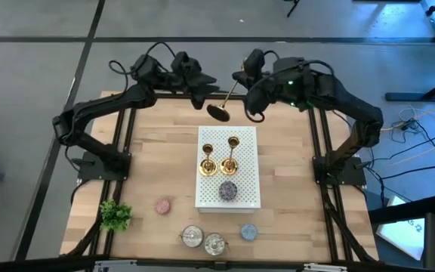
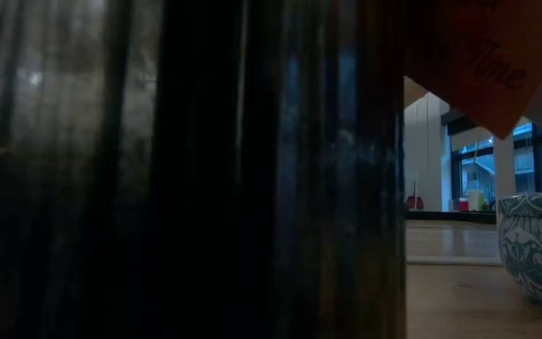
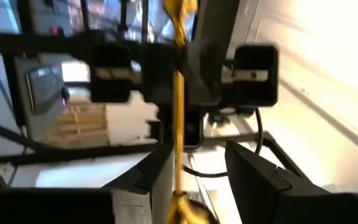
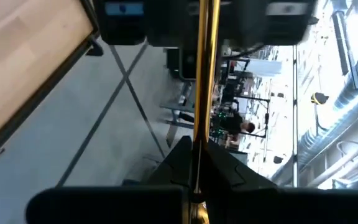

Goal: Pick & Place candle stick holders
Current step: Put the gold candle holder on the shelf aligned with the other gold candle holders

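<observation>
A gold candlestick (image 1: 229, 96) hangs in the air over the table's far edge, between my two grippers, its dark round base (image 1: 218, 113) toward the near left. My right gripper (image 1: 242, 78) is shut on its stem near the cup end. My left gripper (image 1: 205, 96) is open at the base end. In the left wrist view the stem (image 3: 178, 124) runs between its fingers, close beside one of them (image 3: 157, 180). Two more gold candlesticks (image 1: 208, 159) (image 1: 232, 155) stand upright on a white perforated box (image 1: 248, 177). My right gripper pinches the candlestick's thin stem (image 4: 199, 134) between its two fingers (image 4: 176, 165), close to the cup end (image 4: 198, 214). The candlestick is lifted clear of the table and slants from the far right to the near left, base end toward my left gripper.
A purple disc (image 1: 227, 190) lies on the white box. At the table's near edge are a pink disc (image 1: 162, 205), a blue disc (image 1: 248, 231), two glass pots (image 1: 192, 236) (image 1: 215, 243) and a green plant (image 1: 115, 215). A dark thing fills most of the low view, beside a patterned bowl (image 2: 539, 245).
</observation>
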{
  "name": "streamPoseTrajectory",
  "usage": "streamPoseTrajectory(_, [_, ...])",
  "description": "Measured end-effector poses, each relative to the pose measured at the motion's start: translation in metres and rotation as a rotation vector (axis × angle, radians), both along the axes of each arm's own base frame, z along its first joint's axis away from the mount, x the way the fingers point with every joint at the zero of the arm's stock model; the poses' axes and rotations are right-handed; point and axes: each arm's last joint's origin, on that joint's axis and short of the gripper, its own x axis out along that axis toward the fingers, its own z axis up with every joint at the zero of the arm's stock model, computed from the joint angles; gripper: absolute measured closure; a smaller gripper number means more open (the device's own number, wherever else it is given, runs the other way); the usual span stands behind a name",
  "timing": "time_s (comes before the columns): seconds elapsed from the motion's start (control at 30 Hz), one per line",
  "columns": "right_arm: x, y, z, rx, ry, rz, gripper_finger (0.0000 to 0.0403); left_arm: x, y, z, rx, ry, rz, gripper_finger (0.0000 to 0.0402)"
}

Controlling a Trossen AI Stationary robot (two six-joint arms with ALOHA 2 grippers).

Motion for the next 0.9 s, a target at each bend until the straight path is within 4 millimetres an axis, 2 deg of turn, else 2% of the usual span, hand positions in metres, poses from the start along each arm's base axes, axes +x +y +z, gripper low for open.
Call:
streamPoseTrajectory(0.2, [0.018, -0.002, -0.017, -0.007, 0.048, -0.016, 0.0388, 0.025, -0.005, 0.015, 0.032, -0.003, -0.089, 0.0263])
streamPoseTrajectory(0.33, [0.019, -0.001, -0.017, -0.011, 0.049, -0.036, 0.0388, 0.034, -0.003, 0.013, 0.072, 0.011, -0.096, 0.0263])
streamPoseTrajectory(0.47, [0.017, -0.001, -0.016, -0.02, 0.046, -0.07, 0.0388, 0.023, 0.007, 0.017, 0.117, -0.005, -0.062, 0.0263])
streamPoseTrajectory(0.57, [0.015, -0.001, -0.015, -0.025, 0.043, -0.085, 0.0388, 0.003, 0.02, 0.026, 0.143, -0.012, -0.022, 0.0263])
streamPoseTrajectory(0.67, [0.015, 0.0, -0.015, -0.026, 0.044, -0.079, 0.0388, -0.014, 0.032, 0.026, 0.158, 0.068, -0.019, 0.0263])
streamPoseTrajectory(0.8, [0.016, 0.005, -0.015, -0.021, 0.041, -0.051, 0.0388, -0.013, 0.032, 0.008, 0.14, 0.238, -0.065, 0.0263])
streamPoseTrajectory(0.9, [0.018, 0.008, -0.016, -0.018, 0.044, -0.036, 0.0388, -0.008, 0.027, 0.002, 0.161, 0.263, -0.093, 0.0263])
